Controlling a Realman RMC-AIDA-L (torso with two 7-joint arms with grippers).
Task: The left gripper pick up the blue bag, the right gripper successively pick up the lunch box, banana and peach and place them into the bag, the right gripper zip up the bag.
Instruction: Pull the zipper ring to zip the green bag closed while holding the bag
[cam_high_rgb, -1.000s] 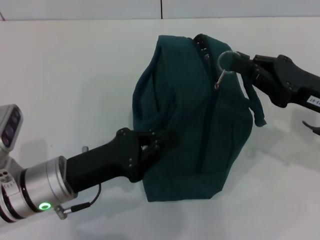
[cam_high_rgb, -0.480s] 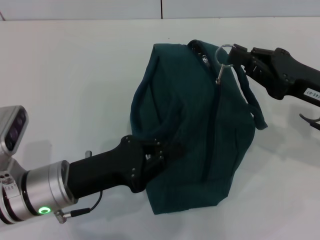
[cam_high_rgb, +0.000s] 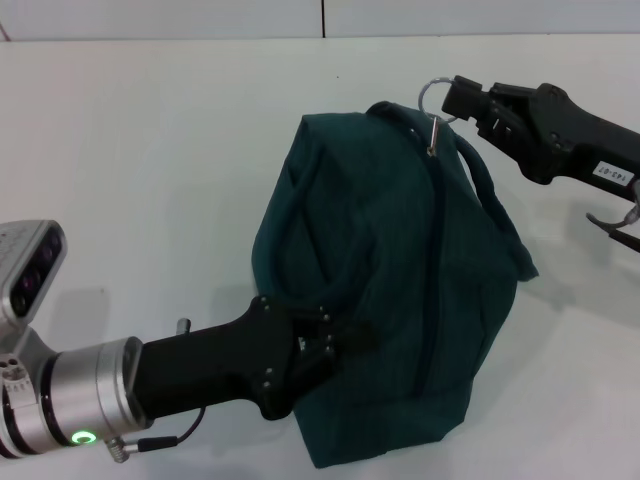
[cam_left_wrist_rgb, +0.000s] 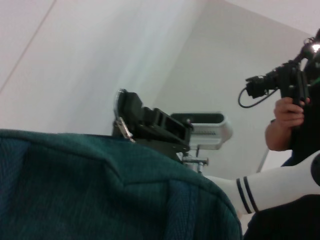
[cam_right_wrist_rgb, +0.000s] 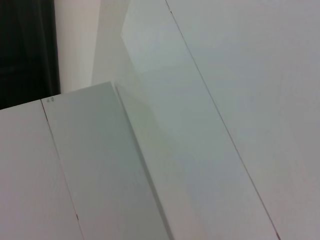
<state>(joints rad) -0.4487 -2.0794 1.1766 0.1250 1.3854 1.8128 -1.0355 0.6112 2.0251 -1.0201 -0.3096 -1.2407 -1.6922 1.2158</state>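
at the bag's far end the right gripper pinches the ring pull; the left gripper clamps the blue bag's near side on the table. pulling further risks the ring slipping free or the bag tipping.

A person holds a black device beyond the white table.

blue bag: matt woven cloth
zipper ring: shiny metal
left gripper: matt black plastic
table: smooth white
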